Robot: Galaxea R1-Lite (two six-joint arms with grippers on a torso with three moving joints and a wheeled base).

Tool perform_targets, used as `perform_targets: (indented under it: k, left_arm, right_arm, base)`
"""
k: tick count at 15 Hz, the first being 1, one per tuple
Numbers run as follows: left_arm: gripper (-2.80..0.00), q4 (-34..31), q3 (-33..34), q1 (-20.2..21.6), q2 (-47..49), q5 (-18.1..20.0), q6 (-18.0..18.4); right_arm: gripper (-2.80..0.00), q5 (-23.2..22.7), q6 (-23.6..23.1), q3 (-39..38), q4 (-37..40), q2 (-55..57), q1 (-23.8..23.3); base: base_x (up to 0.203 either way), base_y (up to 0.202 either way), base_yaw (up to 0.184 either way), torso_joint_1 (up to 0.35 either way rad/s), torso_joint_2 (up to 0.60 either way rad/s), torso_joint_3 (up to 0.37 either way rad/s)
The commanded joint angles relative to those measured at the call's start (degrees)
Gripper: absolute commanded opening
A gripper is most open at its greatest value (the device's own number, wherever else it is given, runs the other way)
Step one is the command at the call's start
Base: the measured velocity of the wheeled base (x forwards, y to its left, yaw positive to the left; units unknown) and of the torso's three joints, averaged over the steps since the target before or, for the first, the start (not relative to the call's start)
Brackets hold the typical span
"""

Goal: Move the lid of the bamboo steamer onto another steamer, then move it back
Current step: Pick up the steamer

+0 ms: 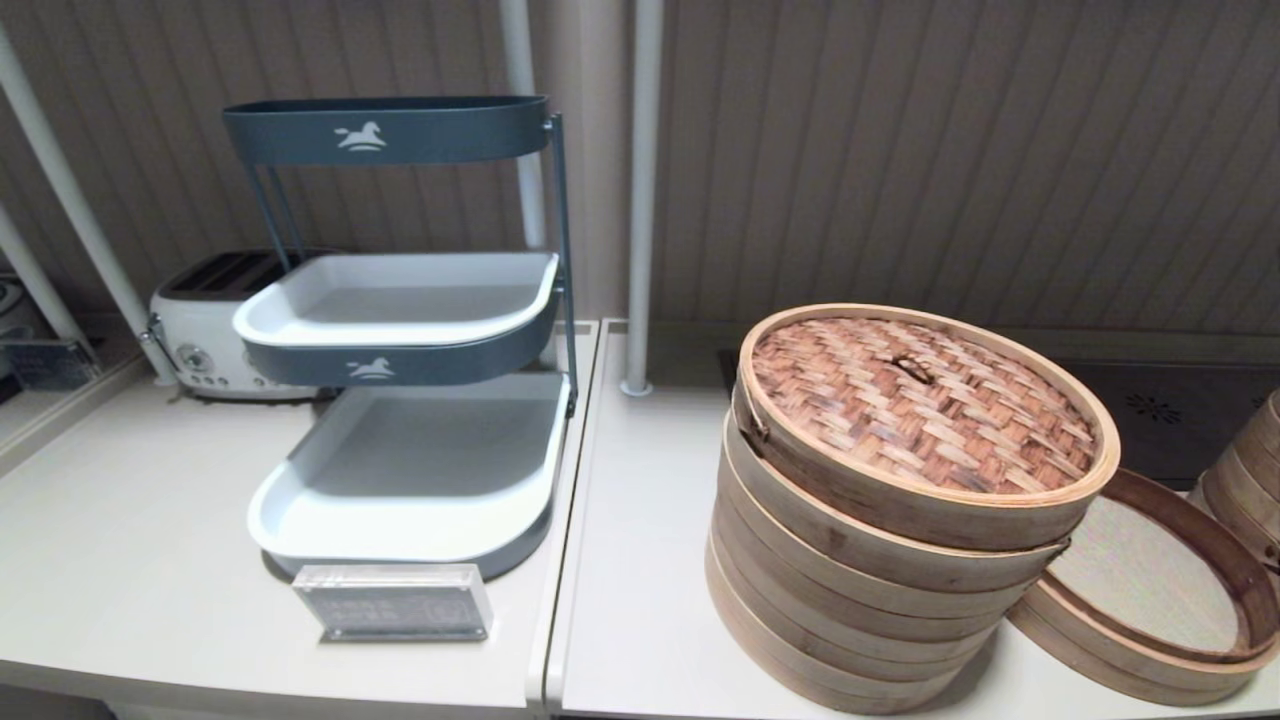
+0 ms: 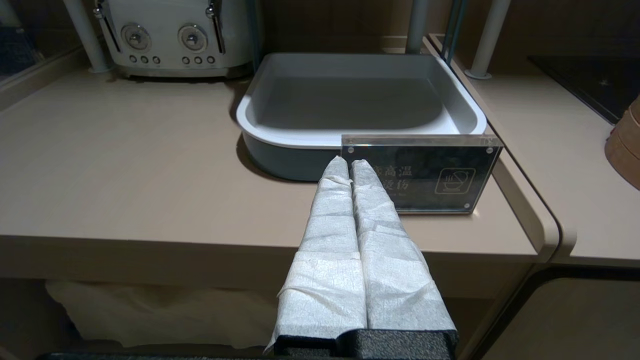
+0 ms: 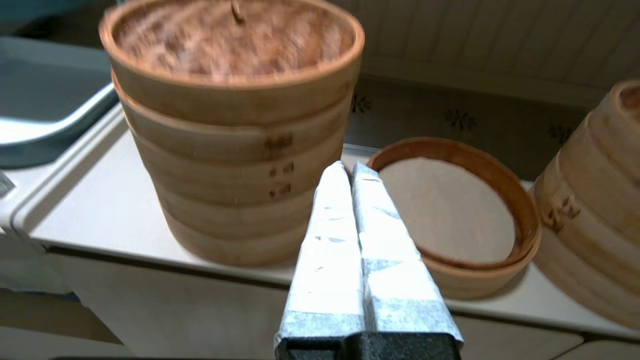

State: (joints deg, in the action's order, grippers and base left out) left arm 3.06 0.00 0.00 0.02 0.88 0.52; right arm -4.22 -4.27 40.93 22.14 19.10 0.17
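Note:
The bamboo steamer lid [image 1: 925, 410], reddish-brown woven with a pale band rim and a small dark loop at its centre, lies on top of a tall steamer stack [image 1: 850, 600] of several pale rings at the right of the counter. The right wrist view shows the lid [image 3: 230, 40] and the stack [image 3: 225, 200] too. My right gripper [image 3: 347, 167] is shut and empty, out in front of the counter edge, pointing between that stack and a low steamer [image 3: 525, 225]. My left gripper [image 2: 348, 162] is shut and empty, parked before the left counter. Neither arm shows in the head view.
The low open steamer [image 1: 1230, 560] with dark rim and cloth floor leans against the stack's right. Another bamboo stack [image 1: 1250, 470] stands at the far right. Left are a tiered tray rack [image 1: 400, 300], a toaster [image 1: 200, 330] and an acrylic sign [image 1: 395, 600]. A white pole [image 1: 640, 200] rises behind.

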Motion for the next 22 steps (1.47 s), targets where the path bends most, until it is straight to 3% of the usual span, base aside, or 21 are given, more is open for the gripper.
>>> perform_targets:
  k: [1,5,10,14,17,22]
  left_arm:
    - [-2.80,0.02,1.58,0.00,-0.02,0.00,0.00]
    - [-2.80,0.02,1.58,0.00,-0.02,0.00,0.00]
    - [-2.80,0.02,1.58,0.00,-0.02,0.00,0.00]
    - [-2.80,0.10,1.58,0.00,-0.02,0.00,0.00]
    - [-2.80,0.07,1.58,0.00,-0.02,0.00,0.00]
    - [-2.80,0.03,1.58,0.00,-0.02,0.00,0.00]
  right_arm:
    - [-2.80,-0.12,-0.05,9.56,0.97,13.01,0.06]
    - [-2.80,-0.49,-0.19,32.06,9.46,32.36,3.15]
    - [-2.80,-3.95,-0.21,47.17,16.50,52.47,6.36]
    - [-2.80,-8.21,-4.85,64.05,30.10,66.37,6.38]
    - [-2.80,-9.10,-7.12,69.09,33.60,73.48,6.48]
    - [-2.80,-9.41,-7.23,69.35,33.50,78.53,7.34]
  base:
    - [0.000,0.000,0.000,0.000,0.00,0.000]
    - [0.000,0.000,0.000,0.000,0.00,0.000]
    - [0.000,0.000,0.000,0.000,0.00,0.000]
    - [0.000,0.000,0.000,0.000,0.00,0.000]
    - [0.000,0.000,0.000,0.000,0.00,0.000]
    - [0.000,0.000,0.000,0.000,0.00,0.000]
